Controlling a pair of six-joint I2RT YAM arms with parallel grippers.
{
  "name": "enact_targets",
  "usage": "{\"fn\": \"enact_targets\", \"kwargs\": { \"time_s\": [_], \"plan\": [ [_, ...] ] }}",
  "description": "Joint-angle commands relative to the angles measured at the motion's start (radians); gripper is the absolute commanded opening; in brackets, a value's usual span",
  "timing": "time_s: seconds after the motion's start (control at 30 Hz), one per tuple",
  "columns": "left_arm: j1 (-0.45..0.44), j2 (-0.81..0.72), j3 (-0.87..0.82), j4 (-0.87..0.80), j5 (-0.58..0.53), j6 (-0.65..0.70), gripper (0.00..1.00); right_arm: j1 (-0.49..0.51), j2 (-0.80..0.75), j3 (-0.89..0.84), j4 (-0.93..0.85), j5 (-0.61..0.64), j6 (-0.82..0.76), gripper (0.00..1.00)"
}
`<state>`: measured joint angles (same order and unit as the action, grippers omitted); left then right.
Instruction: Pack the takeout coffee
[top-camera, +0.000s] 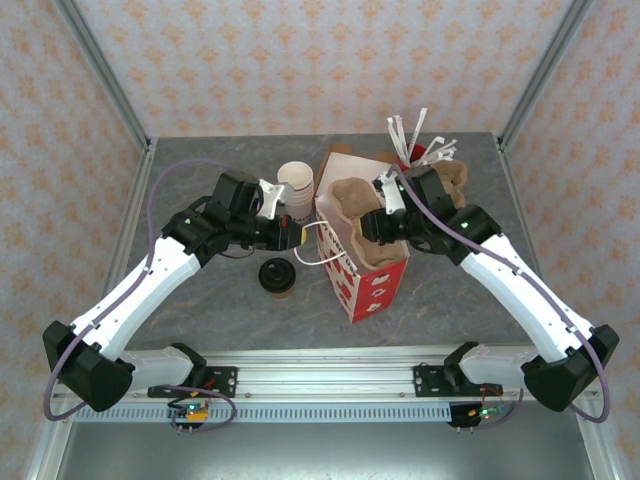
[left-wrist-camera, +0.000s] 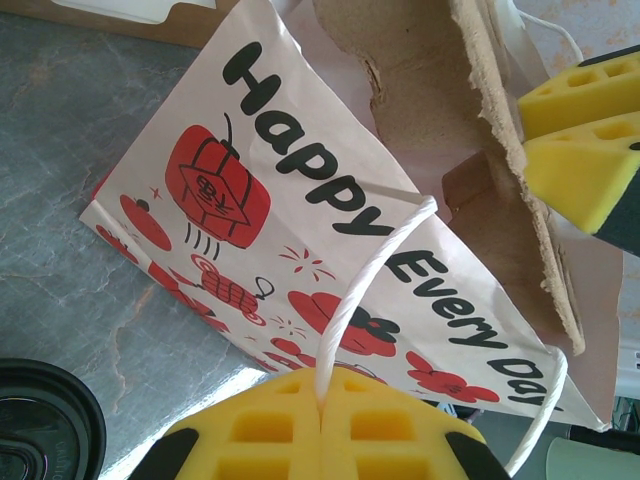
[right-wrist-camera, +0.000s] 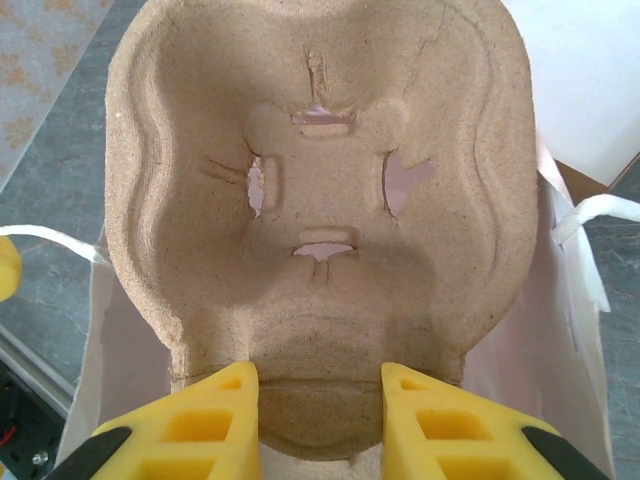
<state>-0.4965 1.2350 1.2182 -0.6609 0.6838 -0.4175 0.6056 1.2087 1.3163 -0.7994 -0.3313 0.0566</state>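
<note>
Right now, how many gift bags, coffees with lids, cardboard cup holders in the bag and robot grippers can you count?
gift bag: 1
takeout coffee: 1
cup holder in the bag: 1
grippers: 2, the left gripper and the right gripper
Total: 5

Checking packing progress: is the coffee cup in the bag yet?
Out. The coffee cup stands upright on the table beside the bag.

In the middle I see a white paper gift bag (top-camera: 375, 285) with red pictures on the grey table (top-camera: 300, 320). A brown pulp cup tray (top-camera: 348, 195) sits in its open top. Stacked cream paper cups (top-camera: 295, 178) stand just left.
</note>
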Motion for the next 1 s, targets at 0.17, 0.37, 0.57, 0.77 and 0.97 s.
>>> {"fn": "enact_targets", "kwargs": {
  "time_s": [0.17, 0.37, 0.57, 0.77, 0.97],
  "plan": [
    [0.001, -0.022, 0.019, 0.002, 0.011, 0.015, 0.0, 0.073, -0.005, 0.012, -0.059, 0.121, -0.046, 0.28],
    [0.0, -0.02, 0.021, -0.003, -0.008, 0.018, 0.0, 0.128, 0.007, 0.039, -0.1, 0.188, -0.051, 0.28],
    [0.001, -0.016, 0.026, -0.004, -0.01, 0.018, 0.0, 0.17, 0.018, 0.057, -0.131, 0.264, -0.025, 0.28],
    [0.001, -0.011, 0.029, -0.006, -0.009, 0.02, 0.0, 0.201, 0.055, 0.085, -0.169, 0.343, 0.0, 0.28],
    [0.001, -0.01, 0.029, -0.007, -0.013, 0.02, 0.0, 0.23, 0.068, 0.109, -0.194, 0.391, 0.015, 0.28]
  ]
}}
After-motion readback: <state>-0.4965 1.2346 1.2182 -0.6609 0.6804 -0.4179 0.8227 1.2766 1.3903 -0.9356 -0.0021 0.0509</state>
